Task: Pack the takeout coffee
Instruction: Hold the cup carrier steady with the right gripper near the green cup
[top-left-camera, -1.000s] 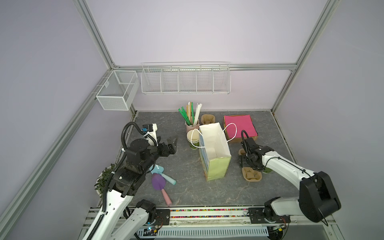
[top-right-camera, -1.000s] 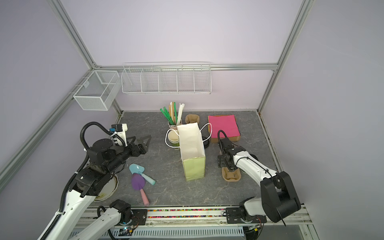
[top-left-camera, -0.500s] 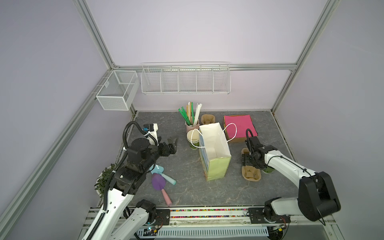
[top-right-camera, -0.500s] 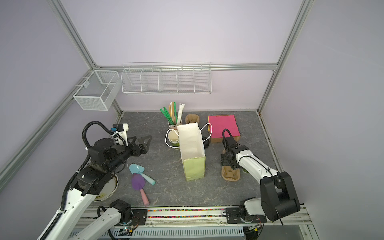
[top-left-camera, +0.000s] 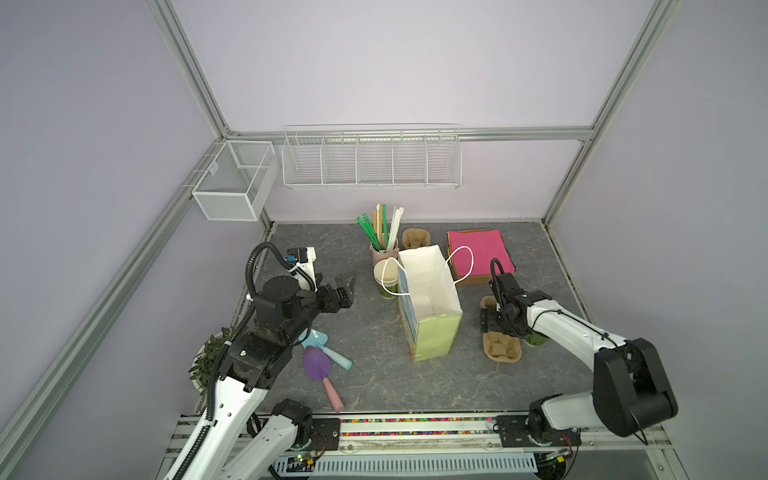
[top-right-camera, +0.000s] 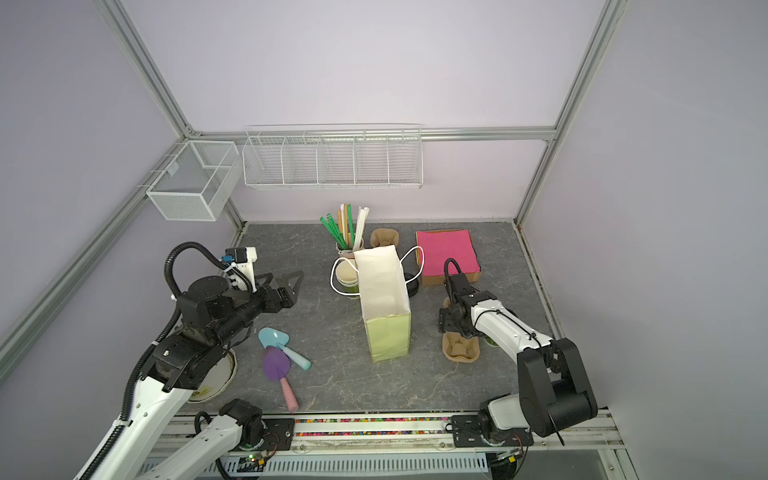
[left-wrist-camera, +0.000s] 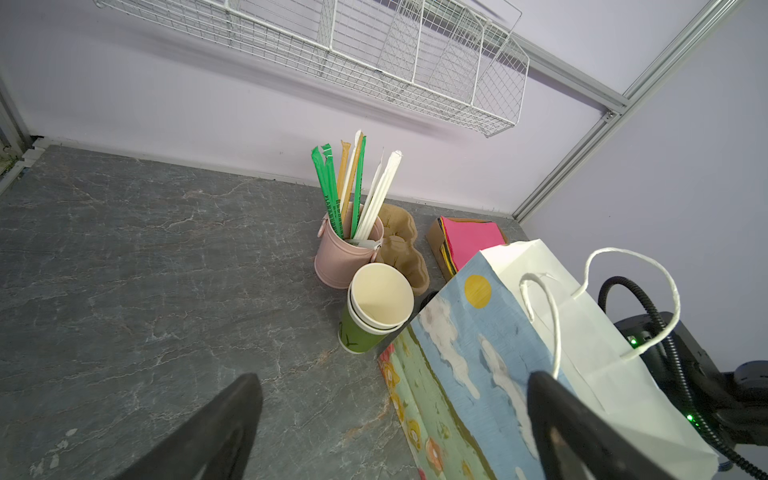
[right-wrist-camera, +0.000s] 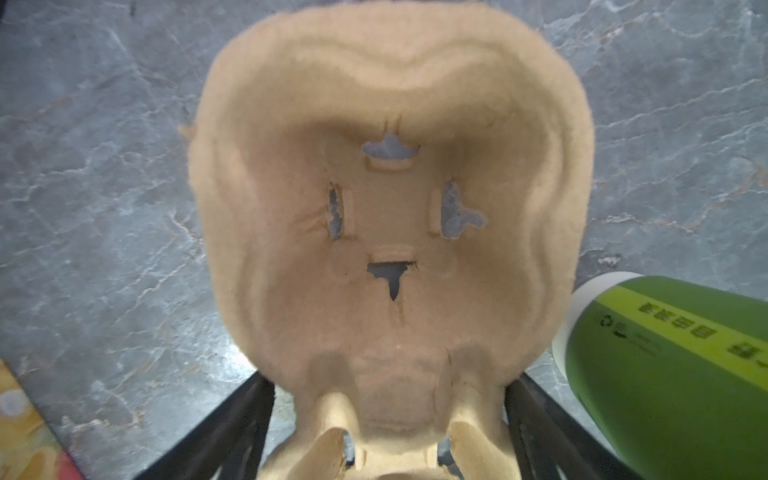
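Note:
A green paper cup (right-wrist-camera: 665, 374) with a pale band, the takeout coffee, stands just beside a brown pulp cup carrier (right-wrist-camera: 390, 208). In both top views it (top-left-camera: 536, 341) is mostly hidden under my right arm, and its lid does not show. My right gripper (right-wrist-camera: 390, 436) is open low over the carrier (top-left-camera: 503, 349), one finger on each side of its narrow waist, with small gaps. The paper bag (top-left-camera: 432, 332) stands upright with its mouth open, left of the carrier. My left gripper (top-left-camera: 347, 286) hovers open and empty, left of the bag (left-wrist-camera: 469, 353).
A stack of lidless green cups (top-left-camera: 384, 278) and a pink bucket of straws (top-left-camera: 384, 232) stand behind the bag. A second carrier (top-left-camera: 415, 239) and a box of pink napkins (top-left-camera: 480, 253) sit at the back. Toy shovels (top-left-camera: 320, 361) and a potted plant (top-left-camera: 212, 361) lie front left.
My right wrist has swung slightly to the right above the carrier. The left arm has barely moved, and both grippers stay open.

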